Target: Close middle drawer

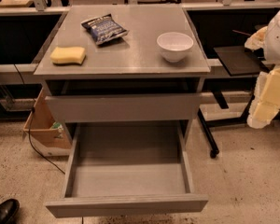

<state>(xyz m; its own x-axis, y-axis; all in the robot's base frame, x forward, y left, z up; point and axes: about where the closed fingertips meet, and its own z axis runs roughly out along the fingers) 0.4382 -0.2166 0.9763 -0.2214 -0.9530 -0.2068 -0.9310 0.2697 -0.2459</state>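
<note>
Grey all over, the middle drawer (pixel 126 205) stands pulled far out of the cabinet (pixel 135 55), its box interior facing up at me and its flat front nearest the camera. Above it, the upper drawer (pixel 123 107) sits only slightly out. On the cabinet top I see a yellow sponge (pixel 67 55) at the left, a blue snack bag (pixel 104 29) toward the back and a white bowl (pixel 175 45) at the right. My gripper (pixel 263 111) hangs off to the right of the cabinet, well apart from the middle drawer; it is spread fully open. A cardboard box (pixel 42 125) sits on the floor at the left.
</note>
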